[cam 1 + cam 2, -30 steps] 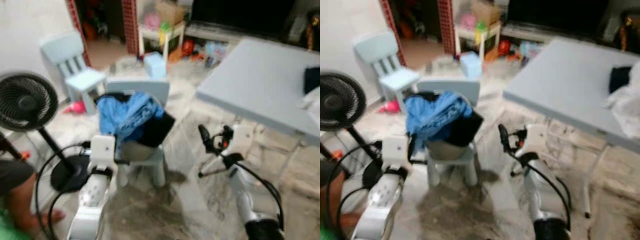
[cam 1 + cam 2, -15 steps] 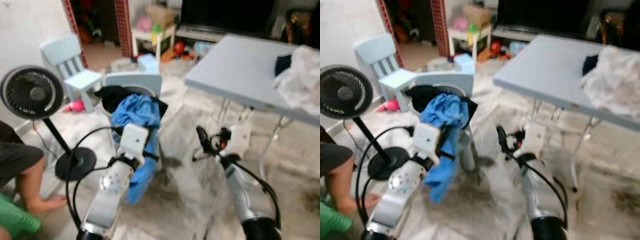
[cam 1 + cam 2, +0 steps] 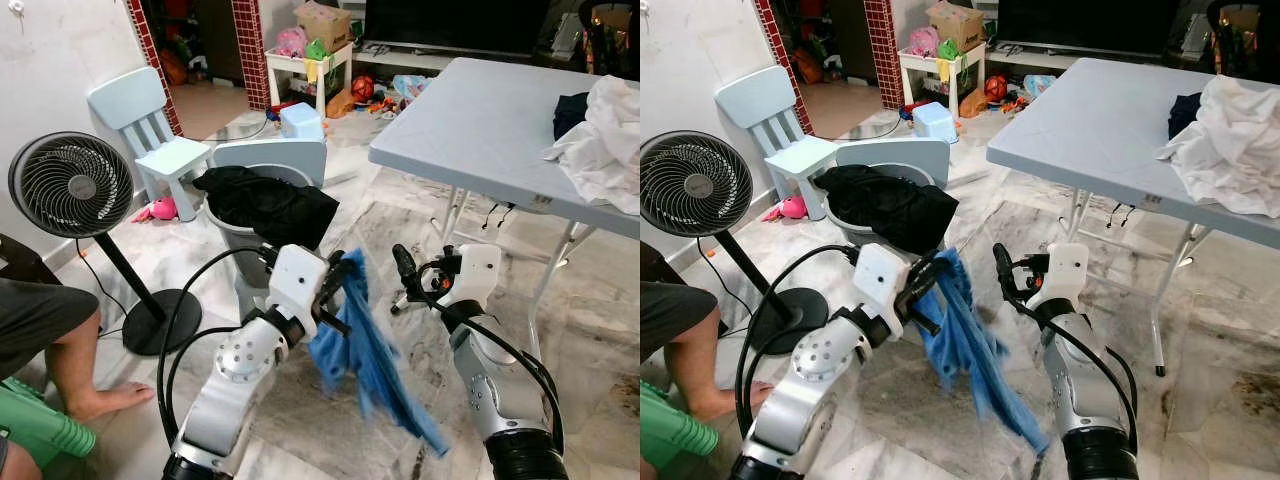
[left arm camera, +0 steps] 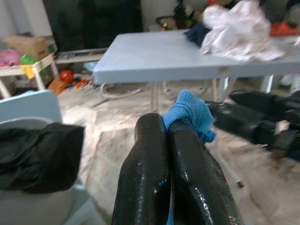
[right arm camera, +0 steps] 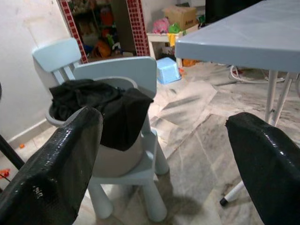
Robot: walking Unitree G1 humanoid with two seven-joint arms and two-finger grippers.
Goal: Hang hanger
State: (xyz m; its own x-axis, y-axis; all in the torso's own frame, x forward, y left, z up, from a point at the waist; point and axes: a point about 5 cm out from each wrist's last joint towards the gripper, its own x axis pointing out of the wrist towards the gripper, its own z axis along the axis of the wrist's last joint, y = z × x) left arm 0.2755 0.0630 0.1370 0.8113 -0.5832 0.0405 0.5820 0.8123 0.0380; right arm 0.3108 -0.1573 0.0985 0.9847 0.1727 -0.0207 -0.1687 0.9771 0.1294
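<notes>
A standing fan (image 3: 70, 186) stood at nine o'clock. The left gripper (image 3: 340, 272) pinched a blue garment (image 3: 372, 360) tight by its top edge, so it hung free, lifted clear of the black clothes (image 3: 265, 205) at eleven. The right gripper (image 3: 404, 265), fingers spread, waited just beside it. No hanger or legible writing was visible.

Two pale blue child's chairs — one far left (image 3: 140, 125), one nearer (image 3: 275, 160) carrying a grey basin (image 3: 855, 232). One standing fan (image 3: 70, 186). One grey folding counter (image 3: 480, 115). One blue cloth (image 3: 365, 350), one black garment (image 3: 265, 203), one white heap of clothes (image 3: 605, 135). Two pincers — left (image 3: 338, 275), right (image 3: 405, 265).
</notes>
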